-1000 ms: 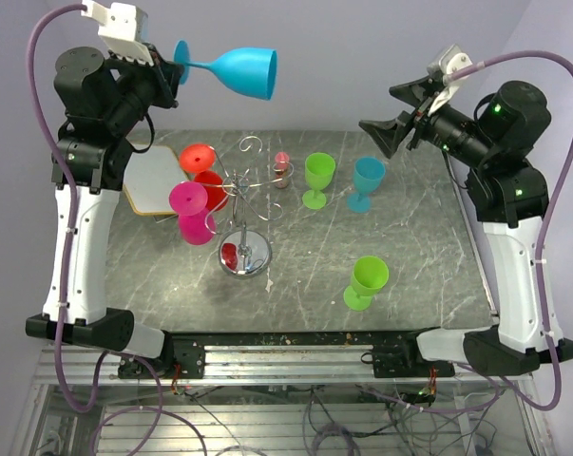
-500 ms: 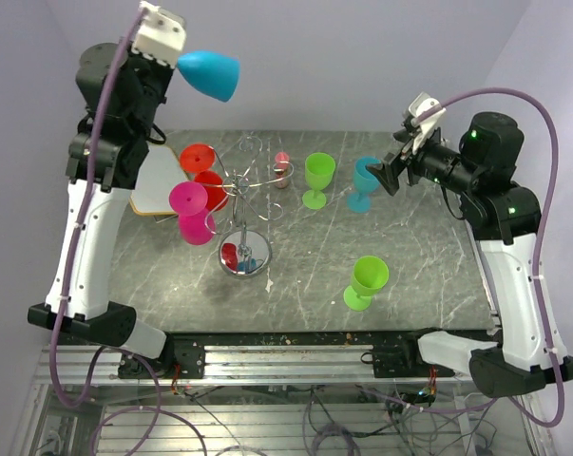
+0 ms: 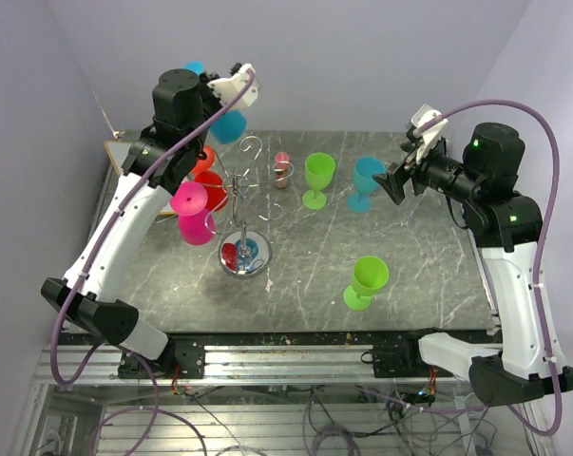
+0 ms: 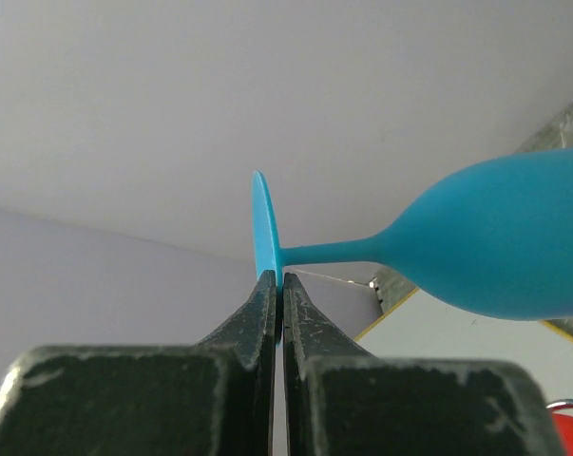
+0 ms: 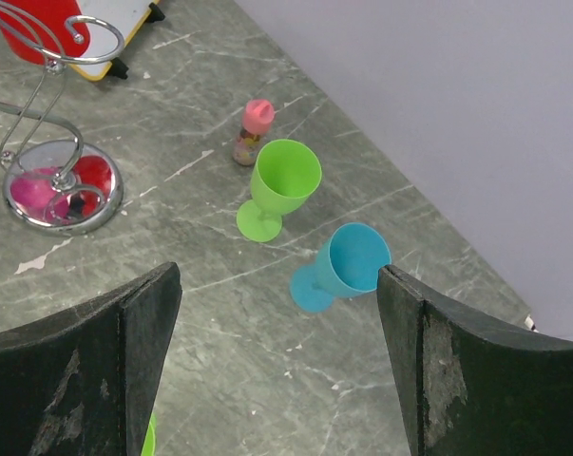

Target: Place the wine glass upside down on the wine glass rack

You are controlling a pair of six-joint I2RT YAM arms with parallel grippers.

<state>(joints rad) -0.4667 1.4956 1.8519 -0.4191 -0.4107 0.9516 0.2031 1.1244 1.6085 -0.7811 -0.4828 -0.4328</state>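
Left end effector (image 4: 278, 283) carried blue wine glass (image 3: 231, 125) rightward, nearer rack (image 3: 247, 256).

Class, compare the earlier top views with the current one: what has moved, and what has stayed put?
The left end effector, still clamped on the foot of the blue wine glass, swung it rightward and down toward the wine glass rack. The open right end effector advanced toward the teal glass. The green glasses, pink glass and red glass stayed put.
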